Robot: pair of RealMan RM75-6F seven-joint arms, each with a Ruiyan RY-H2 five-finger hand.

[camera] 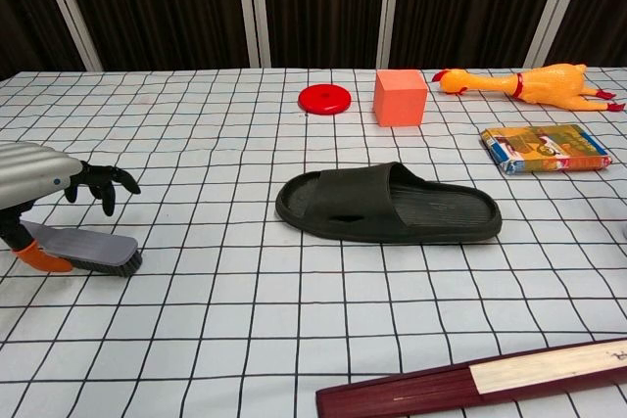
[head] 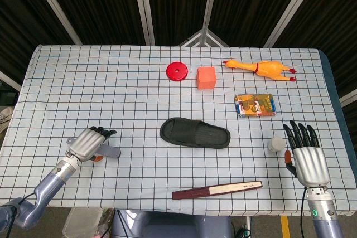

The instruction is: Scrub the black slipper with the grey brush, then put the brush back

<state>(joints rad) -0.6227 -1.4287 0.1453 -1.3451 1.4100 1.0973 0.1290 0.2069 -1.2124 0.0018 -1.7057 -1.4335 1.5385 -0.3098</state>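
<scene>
Head view: the grey brush lies on the checked desk well to the left of the black slipper, just beside the left hand. Its long axis runs roughly left to right, nearly in line with the slipper's, bristle end toward the slipper. In the chest view the brush rests bristles-down, handle end at the orange thumb tip. The dark fingers are spread and raised above the brush; whether the thumb touches the handle cannot be told, but the hand appears to have let go, holding nothing.

The right hand hovers flat, far to the right of the slipper, fingers extended and apart, empty. The left hand is plainly the nearer to the brush.

Judgement: the brush appears returned to the desk; what remains is for the left hand to draw clear, up and away from the handle without dragging it.

Materials: brush, rigid grey plastic back with short dark stiff bristles; slipper, matt black moulded foam or rubber, open-toed with a broad strap and ribbed footbed, likely pliant. Beyond the slipper: a red disc, an orange cube, a yellow rubber chicken.
</scene>
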